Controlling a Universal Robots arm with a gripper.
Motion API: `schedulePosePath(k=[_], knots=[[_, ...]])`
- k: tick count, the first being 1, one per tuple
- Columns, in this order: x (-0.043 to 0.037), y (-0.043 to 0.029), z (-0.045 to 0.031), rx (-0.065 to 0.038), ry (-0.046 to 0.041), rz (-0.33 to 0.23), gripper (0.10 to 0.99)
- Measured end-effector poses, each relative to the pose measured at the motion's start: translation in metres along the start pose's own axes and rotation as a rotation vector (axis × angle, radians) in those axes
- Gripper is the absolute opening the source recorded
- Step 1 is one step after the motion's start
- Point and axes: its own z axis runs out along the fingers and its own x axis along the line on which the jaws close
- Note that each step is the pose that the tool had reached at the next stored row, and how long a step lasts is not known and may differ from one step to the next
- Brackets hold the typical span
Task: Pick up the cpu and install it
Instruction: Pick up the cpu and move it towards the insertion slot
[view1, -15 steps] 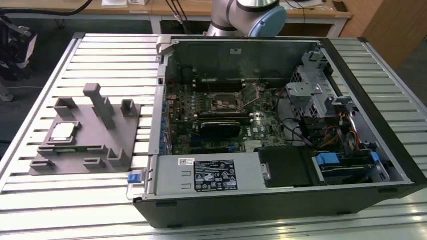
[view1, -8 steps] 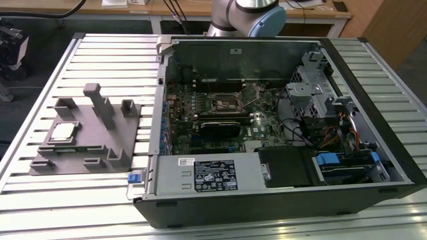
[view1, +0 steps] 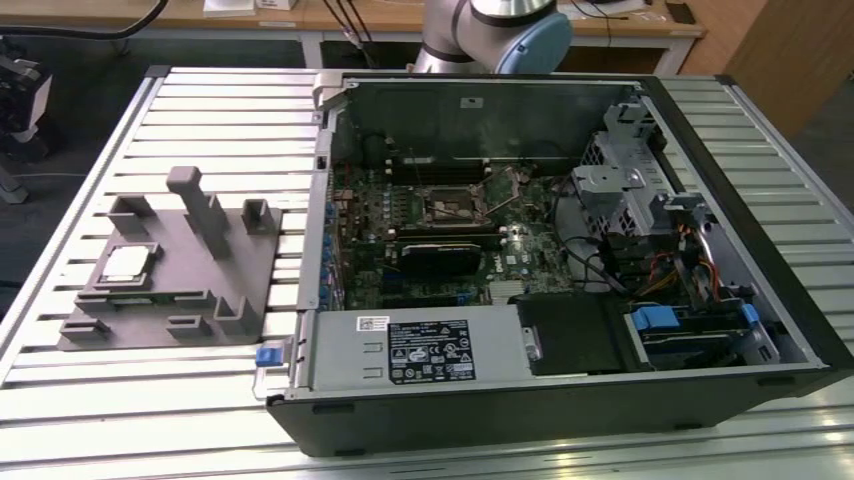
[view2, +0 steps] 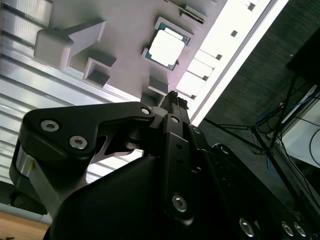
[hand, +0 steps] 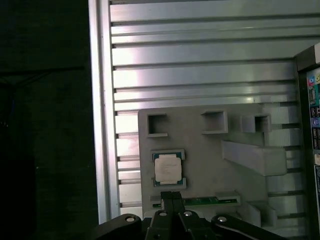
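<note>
The cpu (view1: 124, 263) is a small pale silvery square chip. It lies flat in a recess of the grey holder block (view1: 187, 300) on the slatted table, at the exterior view's left. Both wrist views show the cpu (view2: 166, 48) (hand: 167, 168) from above, still in its recess. My gripper (view2: 175, 97) (hand: 172, 197) hovers above the holder beside the cpu, not touching it. Its two dark fingers are pressed together with nothing between them. The motherboard socket (view1: 447, 208) sits inside the open computer case (view1: 561, 400).
The holder has raised posts (view1: 200, 205) and a long green strip (hand: 200, 201) lying in a slot by the cpu. Inside the case are a labelled power-supply box (view1: 414, 348), drive cages and cables (view1: 667, 270). The arm's base (view1: 494, 30) stands behind the case.
</note>
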Motion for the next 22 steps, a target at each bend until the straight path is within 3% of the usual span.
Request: schedulePosePath(k=[22], knots=[[0.0025,-0.0023,0.0080,0.000,0.0005,-0.001,0.106]])
